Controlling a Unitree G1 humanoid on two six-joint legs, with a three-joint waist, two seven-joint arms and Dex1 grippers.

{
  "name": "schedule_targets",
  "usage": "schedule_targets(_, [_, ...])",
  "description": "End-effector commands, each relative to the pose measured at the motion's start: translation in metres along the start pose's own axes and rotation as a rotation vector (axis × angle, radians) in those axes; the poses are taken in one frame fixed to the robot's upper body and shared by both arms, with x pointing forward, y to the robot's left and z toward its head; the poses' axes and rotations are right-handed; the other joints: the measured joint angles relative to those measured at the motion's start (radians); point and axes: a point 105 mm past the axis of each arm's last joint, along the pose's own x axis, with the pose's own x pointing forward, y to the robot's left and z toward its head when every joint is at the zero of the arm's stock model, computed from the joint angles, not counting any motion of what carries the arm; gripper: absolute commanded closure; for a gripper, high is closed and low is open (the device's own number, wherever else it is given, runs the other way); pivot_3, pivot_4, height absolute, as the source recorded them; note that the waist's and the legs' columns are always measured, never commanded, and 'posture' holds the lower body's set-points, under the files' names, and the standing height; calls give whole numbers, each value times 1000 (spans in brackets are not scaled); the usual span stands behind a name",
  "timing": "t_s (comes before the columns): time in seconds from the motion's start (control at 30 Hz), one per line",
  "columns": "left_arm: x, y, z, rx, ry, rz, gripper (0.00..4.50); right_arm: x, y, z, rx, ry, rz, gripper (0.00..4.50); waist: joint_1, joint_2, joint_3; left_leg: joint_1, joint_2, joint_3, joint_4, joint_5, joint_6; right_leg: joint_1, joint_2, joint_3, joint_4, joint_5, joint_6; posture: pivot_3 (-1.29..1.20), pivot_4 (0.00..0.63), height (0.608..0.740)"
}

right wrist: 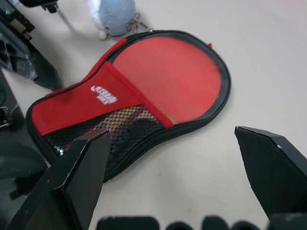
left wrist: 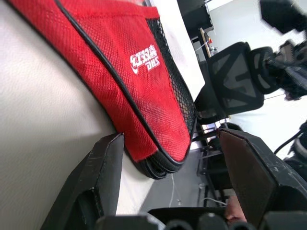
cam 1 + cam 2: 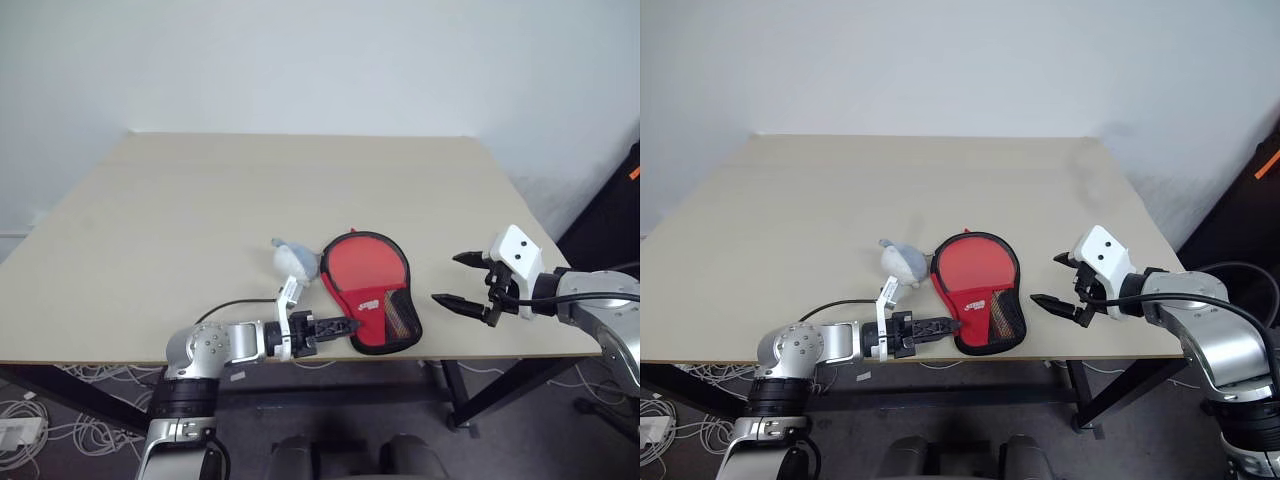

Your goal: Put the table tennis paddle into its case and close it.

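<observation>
The case (image 3: 367, 289) lies flat near the table's front edge, red side up with a white logo and black mesh pocket (image 1: 120, 125), its round end pointing away from me. Something light brown shows through the mesh. The table tennis paddle's red face shows in the round end. My left gripper (image 3: 340, 326) lies level at the case's narrow end, open, with the case's corner (image 2: 158, 143) between its fingers and not clamped. My right gripper (image 3: 447, 278) hovers open just to the right of the case, pointing at it, with nothing in it.
A small blue-grey plush toy (image 3: 293, 260) with a key ring lies just left of the case's round end. A black cable (image 3: 232, 304) runs over the table (image 3: 200, 200) by my left arm. The front edge (image 3: 480, 356) is close under both grippers.
</observation>
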Motion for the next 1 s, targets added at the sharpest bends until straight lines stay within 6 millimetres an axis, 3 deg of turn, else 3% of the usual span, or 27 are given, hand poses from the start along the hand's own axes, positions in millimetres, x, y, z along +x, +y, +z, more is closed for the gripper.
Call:
schedule_targets(0.03, [-3, -9, 4, 37, 3, -14, 1198, -3, -2, 14, -36, -42, -16, 0, 0, 0, 0, 0, 0, 0, 0, 0, 0, 0, 0, 0, 0, 0, 0, 0, 0, 740])
schedule_targets(0.37, [9, -2, -7, -15, 7, 2, 1198, -1, 1, 15, -29, -55, -11, 0, 1, 0, 0, 0, -1, 0, 0, 0, 0, 1, 0, 0, 0, 0, 0, 0, 0, 740])
schedule_targets(1.0, [31, 3, -1, -51, -4, 27, 1198, -18, 17, 24, -147, -46, 198, 0, 25, 0, 0, 1, -2, 0, 3, -2, 2, 3, -1, 0, -1, 0, 0, 0, 0, 740])
